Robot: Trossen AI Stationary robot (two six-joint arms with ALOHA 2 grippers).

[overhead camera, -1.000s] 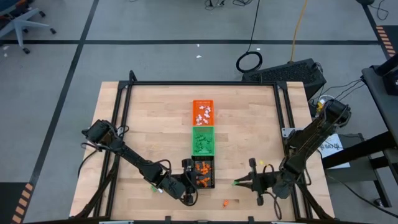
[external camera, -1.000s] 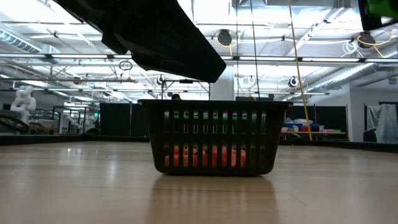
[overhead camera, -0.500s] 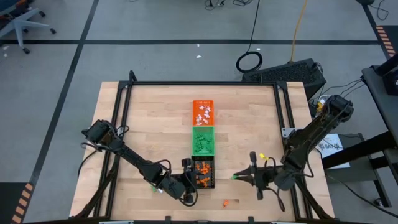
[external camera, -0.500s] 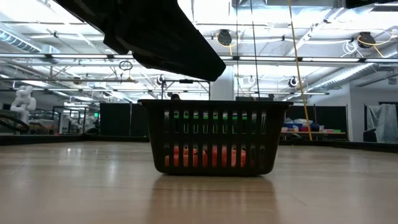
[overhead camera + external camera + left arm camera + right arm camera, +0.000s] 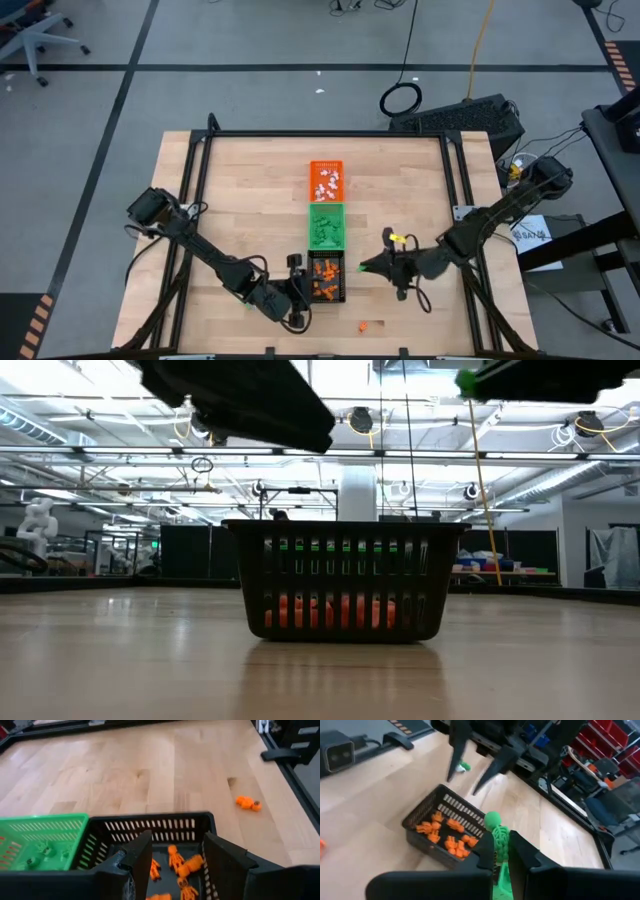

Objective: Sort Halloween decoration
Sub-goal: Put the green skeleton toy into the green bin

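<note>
Three small trays stand in a row: orange, green and black. The black tray holds several orange trinkets. My left gripper hangs open over the near left side of that tray. My right gripper, just right of the black tray, is shut on a green trinket. One orange trinket lies on the table near the near edge. A green trinket lies on the table beside the left arm. My right gripper pinches the green trinket between its two fingers by the lower body. Its round head and upper body stick out beyond the fingertips. The fingers come about level from the table's right, and the trinket is lifted clear of the table.
The orange tray holds white trinkets, and the green tray holds green ones. A dark metal frame runs along the table's edges. Bare wood lies left and right of the tray row.
My right gripper has carried the green trinket toward the table's left and a little toward the far edge, ending close to the black tray's right side. My left gripper has risen slightly over the tray. The trays have stayed put.
</note>
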